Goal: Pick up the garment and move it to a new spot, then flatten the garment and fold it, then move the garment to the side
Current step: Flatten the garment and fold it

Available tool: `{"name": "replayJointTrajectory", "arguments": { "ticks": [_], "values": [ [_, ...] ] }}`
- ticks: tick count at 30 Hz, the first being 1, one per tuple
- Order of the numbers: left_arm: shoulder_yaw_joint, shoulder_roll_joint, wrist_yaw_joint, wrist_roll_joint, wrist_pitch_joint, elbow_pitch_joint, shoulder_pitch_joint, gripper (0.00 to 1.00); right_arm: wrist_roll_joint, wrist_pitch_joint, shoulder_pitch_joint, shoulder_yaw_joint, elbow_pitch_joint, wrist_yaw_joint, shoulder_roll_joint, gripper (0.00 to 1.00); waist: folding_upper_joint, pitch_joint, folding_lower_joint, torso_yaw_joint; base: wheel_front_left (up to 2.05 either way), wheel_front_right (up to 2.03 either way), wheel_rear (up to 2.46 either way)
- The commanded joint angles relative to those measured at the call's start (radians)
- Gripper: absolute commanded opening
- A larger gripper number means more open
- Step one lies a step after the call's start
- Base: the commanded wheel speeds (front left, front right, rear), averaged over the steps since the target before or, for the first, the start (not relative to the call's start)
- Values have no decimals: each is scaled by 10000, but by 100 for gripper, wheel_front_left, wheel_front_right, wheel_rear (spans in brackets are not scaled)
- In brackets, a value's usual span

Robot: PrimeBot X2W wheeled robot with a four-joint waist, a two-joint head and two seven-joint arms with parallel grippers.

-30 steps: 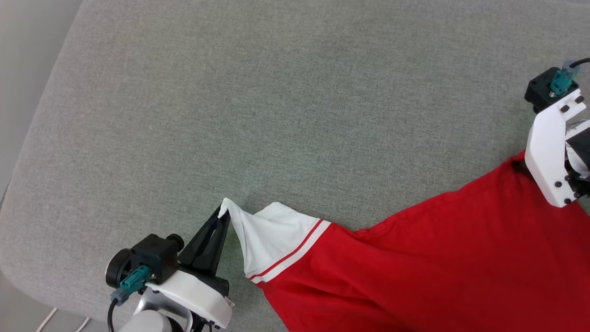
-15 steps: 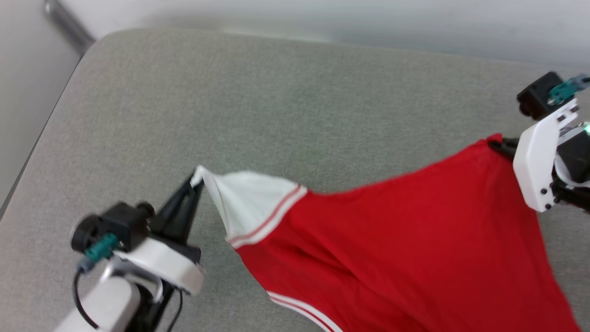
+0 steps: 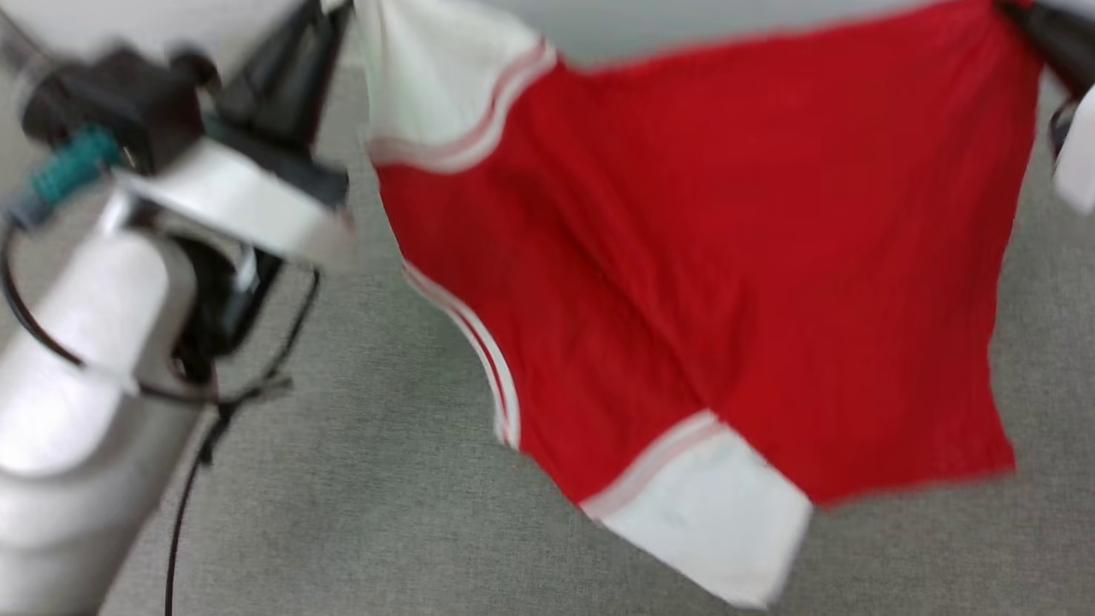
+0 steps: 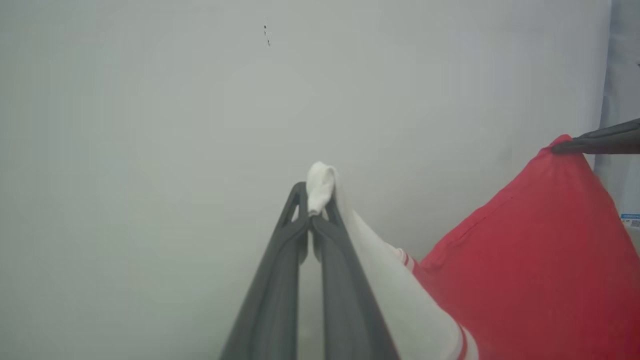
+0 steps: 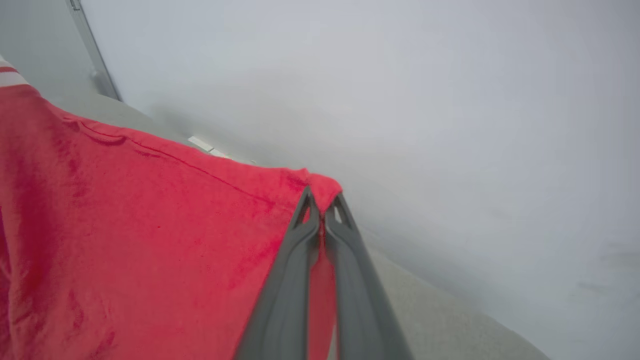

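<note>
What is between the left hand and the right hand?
The red garment hangs stretched between the left hand and right hand, as the head view shows.

Grey woven fabric surface (image 3: 385, 530)

A grey fabric-covered counter (image 3: 359, 513) meets a pale wall (image 4: 150, 100) marked by a small dark speck (image 4: 266, 35); a grey rail (image 5: 92, 55) rises along the wall from the counter's far edge.
</note>
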Motion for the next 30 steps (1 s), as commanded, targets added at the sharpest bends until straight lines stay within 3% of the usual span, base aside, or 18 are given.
{"name": "replayJointTrajectory", "arguments": {
  "ticks": [1,9,18,25,30],
  "values": [
    [85,-71,-91,48,68,129,-632,0,-267,-112,-461,-265,63,-3,202,0,-1,317,0,-173,0,0,0],
    [176,-676,-688,253,377,1552,-4444,0,-1944,-369,-2939,-1556,972,-3,1454,0,-1,1374,0,-475,0,0,0],
    [58,-1263,-1142,643,96,3646,-8497,0,-3387,-677,-6070,-1754,2252,-3,2279,0,-1,2319,0,-499,0,0,0],
    [-198,-1290,-1302,627,-361,5066,-10123,0,-3856,-1183,-7584,-1519,3182,-3,2553,0,-1,2719,0,-439,0,0,0],
    [-620,-1279,-1359,382,-740,5981,-10012,0,-3761,-1597,-7491,-1097,3865,-3,2715,0,-1,2836,0,-399,0,0,0]
  ]
}}
